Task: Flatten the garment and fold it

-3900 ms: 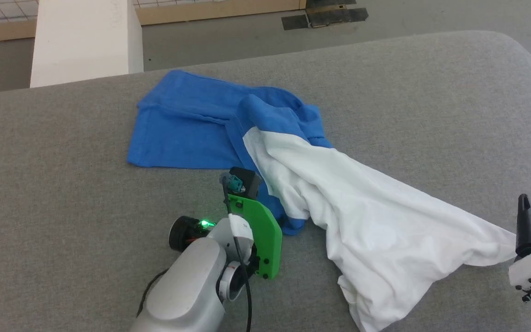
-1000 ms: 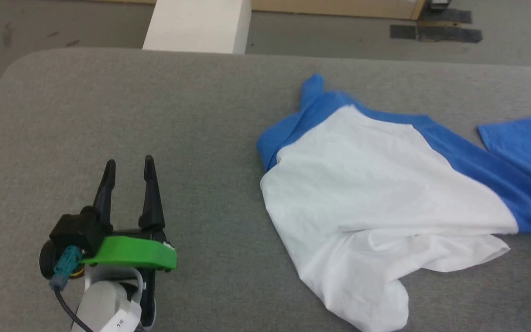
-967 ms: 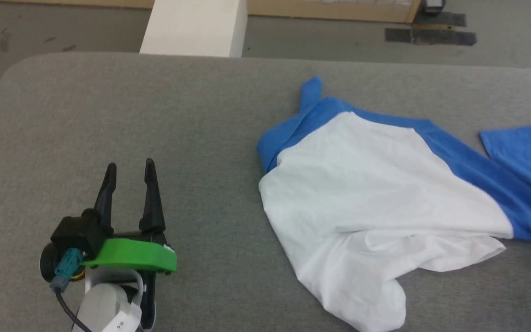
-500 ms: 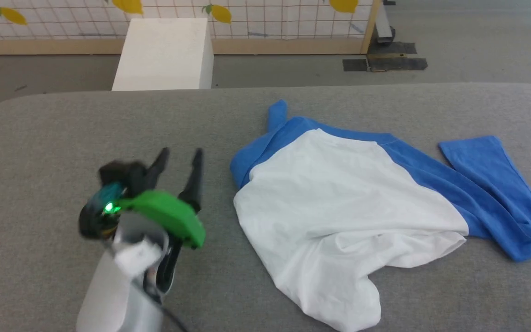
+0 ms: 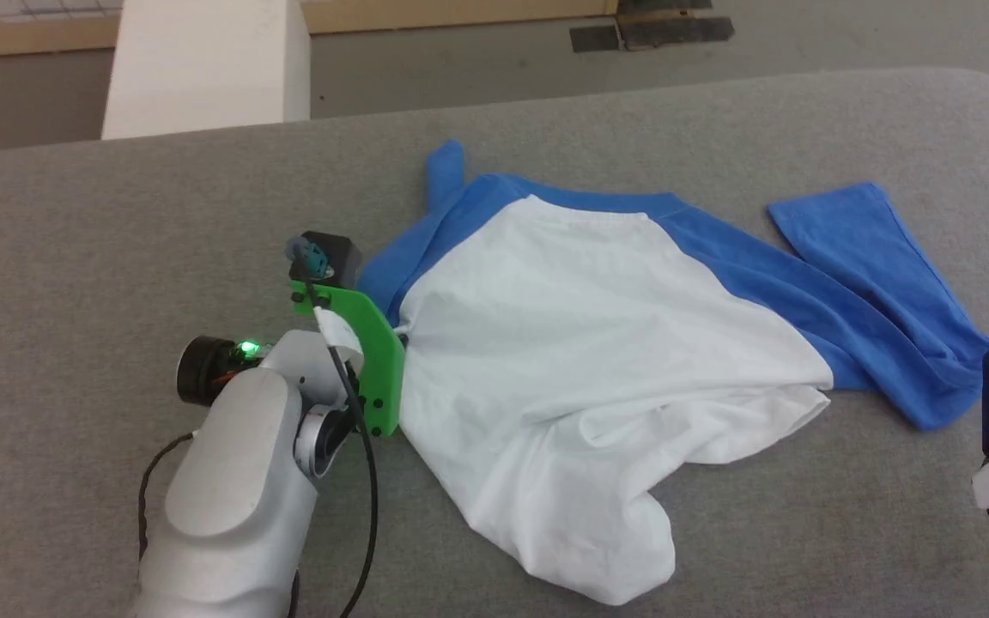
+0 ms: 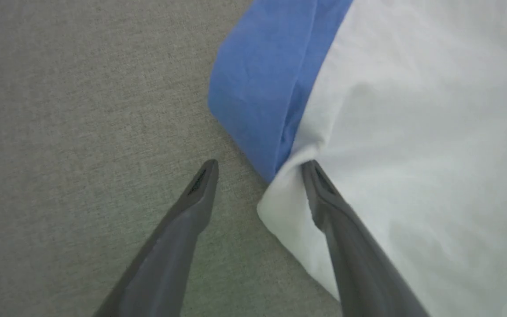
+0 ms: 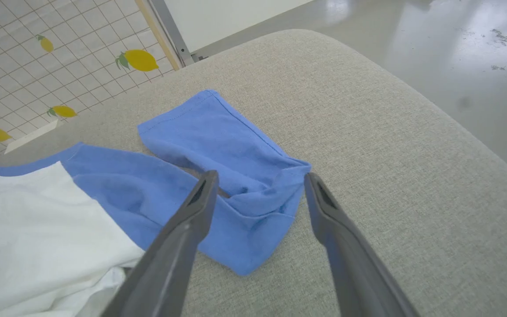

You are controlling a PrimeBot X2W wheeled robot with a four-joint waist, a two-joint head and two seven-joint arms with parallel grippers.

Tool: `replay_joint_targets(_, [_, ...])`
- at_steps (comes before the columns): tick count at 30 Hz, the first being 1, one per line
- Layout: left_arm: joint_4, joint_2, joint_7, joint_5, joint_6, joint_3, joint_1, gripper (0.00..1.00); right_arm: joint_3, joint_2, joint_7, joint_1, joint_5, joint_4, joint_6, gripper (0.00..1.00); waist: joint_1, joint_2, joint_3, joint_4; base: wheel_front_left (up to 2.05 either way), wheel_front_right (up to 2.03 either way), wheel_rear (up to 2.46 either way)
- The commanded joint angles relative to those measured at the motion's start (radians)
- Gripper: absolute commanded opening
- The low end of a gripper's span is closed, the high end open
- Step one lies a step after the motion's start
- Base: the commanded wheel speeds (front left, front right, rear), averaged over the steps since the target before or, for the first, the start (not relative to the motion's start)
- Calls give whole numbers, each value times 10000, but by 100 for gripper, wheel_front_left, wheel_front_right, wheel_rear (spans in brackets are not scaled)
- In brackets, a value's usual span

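Cloth lies at the tips of both my hands. The garment [image 5: 580, 343] is spread out, rumpled, on the grey padded surface [image 5: 74, 257], with its white body in the middle and a blue sleeve on either side. My left gripper [image 6: 259, 164] has its fingers apart, pointing down at the garment's side edge. One finger [image 6: 324, 198] has its tip on the white cloth, right where the white meets a bunched blue sleeve. The other finger is over bare grey padding just beside the cloth. The corner of that edge lies in the gap between them, unclamped. My right gripper [image 7: 259, 175] is spread wide too and holds nothing. The doubled-over end of the other blue sleeve [image 7: 236, 145] lies between its fingertips and just beyond them, and I cannot tell whether they touch it. Past that sleeve, away from this hand, the padding runs on to its rounded edge.
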Motion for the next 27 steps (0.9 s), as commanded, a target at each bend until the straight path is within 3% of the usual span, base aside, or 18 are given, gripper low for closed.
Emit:
replay_joint_targets(1, [146, 34, -51, -16, 84, 70, -158, 100, 14, -4, -131, -162, 96, 71, -15, 100, 0, -1, 386, -343, 0, 0, 0])
replay_joint_targets(2, [187, 19, -143, -71, 96, 113, -154, 100, 10, -4, -166, -166, 96, 106, -15, 100, 0, -1, 400, -341, 0, 0, 0])
replay_joint_targets(3, [184, -8, -356, -187, 132, 238, -152, 24, 12, -4, -205, -172, 94, 152, -15, 100, 0, -1, 412, -332, 0, 0, 0])
replay_joint_targets(4, [161, -10, -569, -260, 131, 319, -152, 0, 17, -4, -244, -178, 83, 194, -15, 100, 0, -1, 408, -291, 0, 0, 0])
replay_joint_targets(11, [-742, -109, -2166, -1167, 244, 1350, -40, 0, 211, -3, -404, -192, 92, 506, -15, 100, 0, -1, 40, 228, 0, 0, 0])
replay_joint_targets(16, [-2999, 170, -2905, -1476, 725, 2293, 713, 0, 339, -3, -453, -121, 80, 659, -15, 100, 0, -1, -346, 746, 0, 0, 0])
replay_joint_targets(22, [-6058, 371, -2300, -1256, 1779, 2930, 2985, 0, 406, -3, -451, -19, 51, 741, -15, 100, 0, -1, -485, 1243, 0, 0, 0])
replay_joint_targets(27, [-6642, -22, -1475, -1563, 2342, 2960, 5037, 0, 512, -3, -463, -73, 13, 823, -15, 100, 0, -1, -451, 1361, 0, 0, 0])
